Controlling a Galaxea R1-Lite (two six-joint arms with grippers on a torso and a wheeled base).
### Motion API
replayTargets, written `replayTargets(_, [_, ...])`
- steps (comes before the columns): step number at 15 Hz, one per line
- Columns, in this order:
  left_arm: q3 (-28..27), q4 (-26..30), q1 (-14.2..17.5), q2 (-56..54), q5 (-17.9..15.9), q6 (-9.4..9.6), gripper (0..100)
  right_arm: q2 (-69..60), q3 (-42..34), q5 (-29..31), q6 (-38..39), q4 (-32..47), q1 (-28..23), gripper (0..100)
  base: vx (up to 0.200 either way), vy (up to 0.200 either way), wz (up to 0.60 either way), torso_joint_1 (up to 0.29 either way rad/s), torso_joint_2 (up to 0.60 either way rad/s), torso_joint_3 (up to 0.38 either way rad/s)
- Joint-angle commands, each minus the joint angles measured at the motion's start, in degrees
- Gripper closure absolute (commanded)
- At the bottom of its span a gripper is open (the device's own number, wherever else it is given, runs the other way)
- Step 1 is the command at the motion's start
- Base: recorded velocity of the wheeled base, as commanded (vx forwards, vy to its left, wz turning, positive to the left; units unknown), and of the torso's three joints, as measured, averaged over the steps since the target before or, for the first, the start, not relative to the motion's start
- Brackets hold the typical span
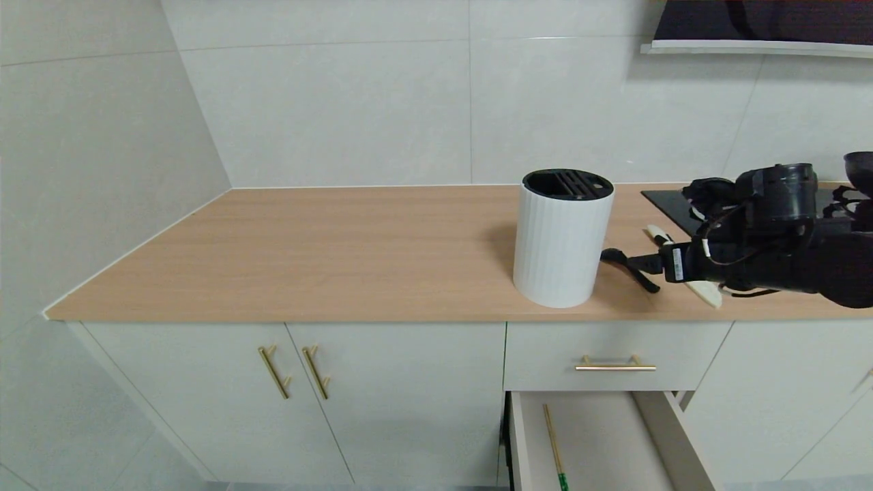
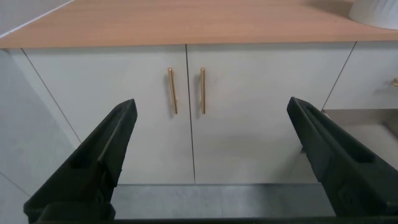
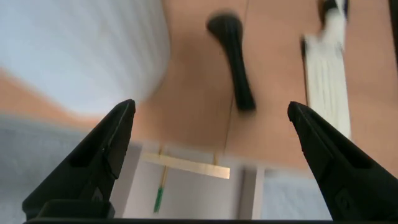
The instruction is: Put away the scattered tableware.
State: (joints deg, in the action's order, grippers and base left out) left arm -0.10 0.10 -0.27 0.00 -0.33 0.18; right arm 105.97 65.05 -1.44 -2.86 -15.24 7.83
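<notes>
Hovering with jaws spread, right gripper faces black utensil at white holder's 3 o'clock: looks light, stiff, slick, so pinch mid-handle.

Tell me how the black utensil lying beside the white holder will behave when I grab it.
The black utensil looks slim and rigid, so probably light and unbending. Lying flat on the counter, it should slide rather than roll. Its rounded head may make it pivot if gripped off-centre.
</notes>
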Motion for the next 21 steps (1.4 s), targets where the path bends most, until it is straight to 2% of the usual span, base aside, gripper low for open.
replayTargets(1, [0.01,-0.01,0.0,0.0,-0.02,-0.01,0,8.99,6.05,-1.9,-1.53,-0.32,-1.23,0,0.0,0.0,0.0,0.0,0.0,0.0])
replayTargets(5, [0.01,-0.01,0.0,0.0,-0.02,-0.01,0,13.03,6.14,-2.34,-5.22,-2.34,-2.73,0,0.0,0.0,0.0,0.0,0.0,0.0])
replayTargets(9, [0.01,-0.01,0.0,0.0,-0.02,-0.01,0,17.95,7.99,-3.04,-6.1,-8.76,-4.22,0,0.0,0.0,0.0,0.0,0.0,0.0])
replayTargets(21, [0.01,-0.01,0.0,0.0,-0.02,-0.01,0,21.47,10.98,-2.87,-5.57,-9.9,-4.84,0,0.0,0.0,0.0,0.0,0.0,0.0])
